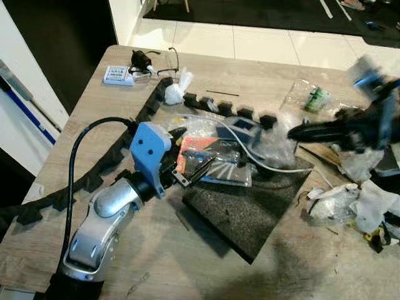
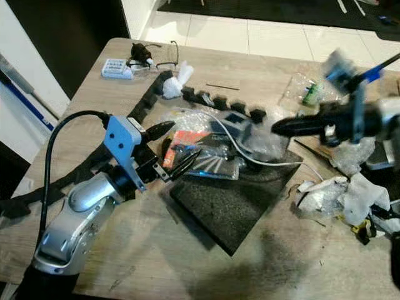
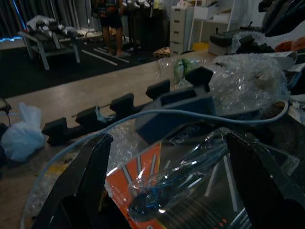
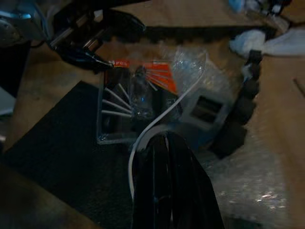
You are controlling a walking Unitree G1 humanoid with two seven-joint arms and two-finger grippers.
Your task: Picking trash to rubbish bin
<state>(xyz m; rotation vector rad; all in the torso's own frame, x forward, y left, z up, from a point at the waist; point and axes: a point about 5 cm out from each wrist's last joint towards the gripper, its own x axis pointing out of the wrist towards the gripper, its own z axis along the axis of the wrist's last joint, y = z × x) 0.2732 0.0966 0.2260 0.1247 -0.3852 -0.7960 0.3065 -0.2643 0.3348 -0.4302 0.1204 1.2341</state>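
Note:
An orange-and-black packet in clear plastic [image 1: 206,156] lies on a black foam mat [image 1: 244,209] on the wooden table [image 1: 262,81]. My left gripper [image 1: 190,155] is open, held above the table by the packet's left end; the left wrist view shows the packet [image 3: 157,186] beyond its fingers [image 3: 90,181]. Bubble wrap [image 1: 275,134], a grey-blue device [image 1: 240,128] and a white cable [image 1: 265,161] lie just behind. My right gripper [image 1: 294,132] hovers over the bubble wrap, pointing left, fingers together with nothing between them [image 4: 164,143].
Crumpled white wrappers [image 1: 350,200] are heaped at the table's right edge. A clear bag with a green item [image 1: 310,97] lies at the back right. A white plastic wad [image 1: 177,87], glasses [image 1: 164,62] and a small white box [image 1: 117,75] sit back left. A black toothed foam strip [image 1: 106,162] runs along the left.

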